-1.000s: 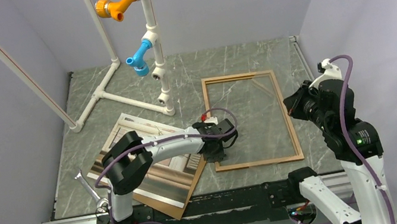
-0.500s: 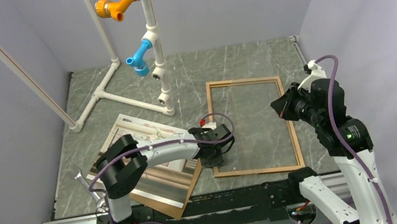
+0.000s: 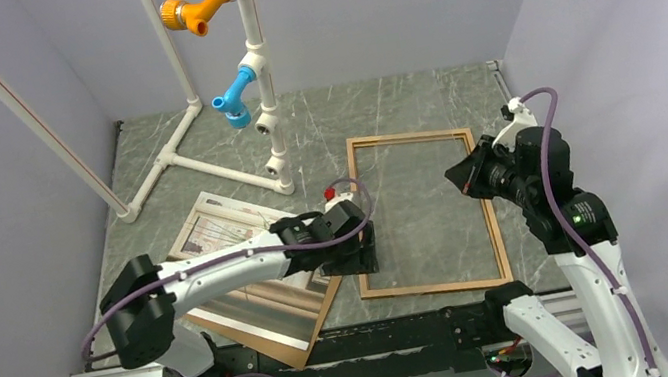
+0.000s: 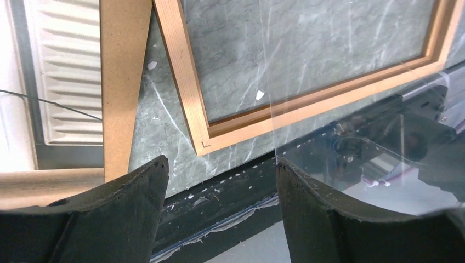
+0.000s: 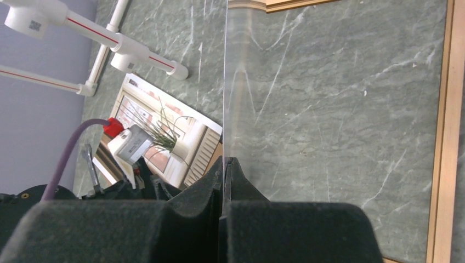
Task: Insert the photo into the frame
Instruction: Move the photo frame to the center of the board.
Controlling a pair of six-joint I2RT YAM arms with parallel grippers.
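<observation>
The frame point(image 3: 356, 215), thin light wood, lies flat on the marble table right of centre. The photo point(image 3: 215, 230), a spiky potted plant, lies face up to its left on a brown backing board point(image 3: 325, 316). My left gripper point(image 3: 357, 251) hovers by the frame's near-left corner point(image 4: 203, 143). It point(image 4: 220, 164) is open with nothing between its fingers. My right gripper point(image 5: 224, 160), over the frame's right side point(image 3: 466, 176), is shut on a clear glass pane point(image 5: 225, 82). I see the pane edge-on there, and its free edge point(image 4: 271, 82) reaches across the frame opening.
A white PVC pipe stand point(image 3: 257, 79) with orange and blue fittings stands at the back left. A metal tool point(image 3: 149, 314) lies at the near left. A black rail point(image 3: 384, 337) runs along the table's front edge. Walls close in both sides.
My left gripper has opened wide and its arm has risen higher over the photo. My right gripper has moved left with the pane. The frame shifted slightly.
</observation>
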